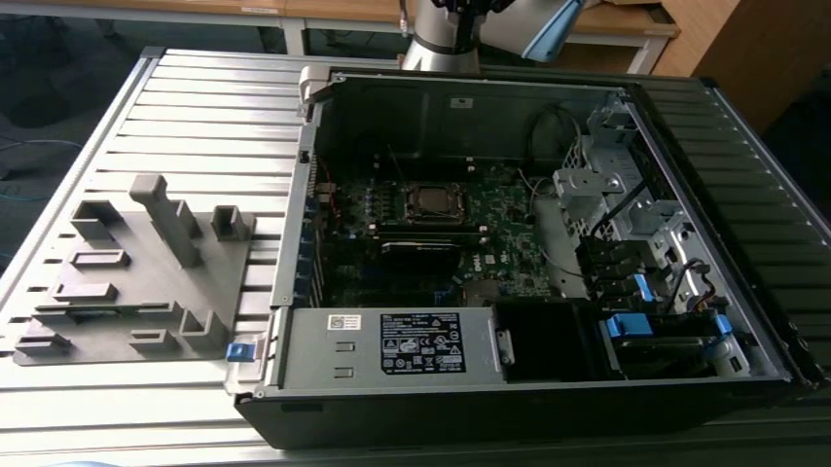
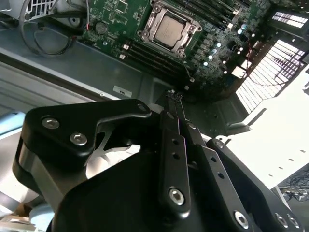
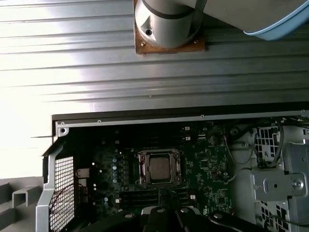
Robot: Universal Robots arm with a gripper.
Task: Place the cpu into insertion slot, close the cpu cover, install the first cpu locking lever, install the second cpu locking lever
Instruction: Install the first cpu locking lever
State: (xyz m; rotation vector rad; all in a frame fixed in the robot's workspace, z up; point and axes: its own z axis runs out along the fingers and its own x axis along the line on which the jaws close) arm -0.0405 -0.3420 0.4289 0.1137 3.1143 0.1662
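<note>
Claw (image 2: 173,95) closed, empty; cpu (image 2: 169,28) lies flat, face-up, framed by cpu cover (image 2: 148,20).

One cpu (image 1: 426,201), one computer case (image 1: 429,109), one grey parts holder (image 1: 154,294).

Robotics laboratory bench: slatted aluminium table (image 1: 195,107) bearing an opened computer case (image 1: 520,409), grey parts fixture (image 1: 130,292), bolted arm base (image 3: 166,24); wooden desk (image 1: 630,24) behind

The small square cpu (image 2: 170,27) has a dull, matt silver-grey metal top; the thin silver metal cpu cover (image 2: 150,30) framing it looks shinier, glossy.
</note>
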